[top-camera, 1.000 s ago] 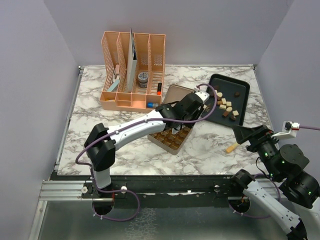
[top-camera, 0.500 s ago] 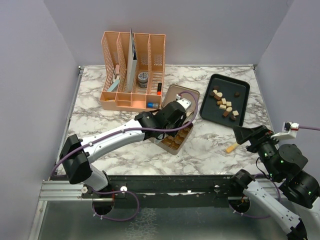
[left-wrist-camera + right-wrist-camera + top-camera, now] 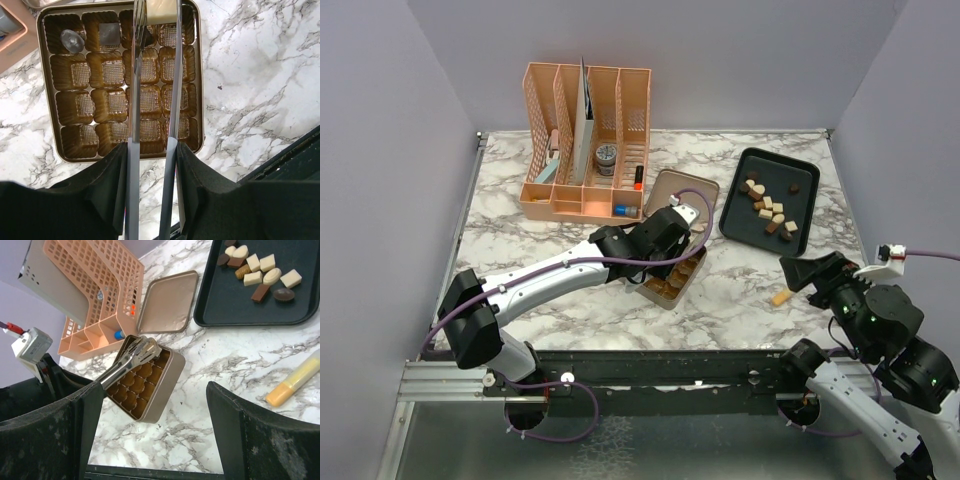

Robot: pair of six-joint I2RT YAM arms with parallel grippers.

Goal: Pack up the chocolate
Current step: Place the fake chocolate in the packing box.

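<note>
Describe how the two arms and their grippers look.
Both arms, left arm and right arm, have white links, black joints and a purple cable. Both grippers have broad matte-black fingers; the left gripper holds long, thin silvery tongs.

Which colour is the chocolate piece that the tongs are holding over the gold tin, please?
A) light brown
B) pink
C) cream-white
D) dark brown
C: in the left wrist view, the tongs pinch a cream-white piece between their tips, above the far row of cells of the gold tin.
</note>
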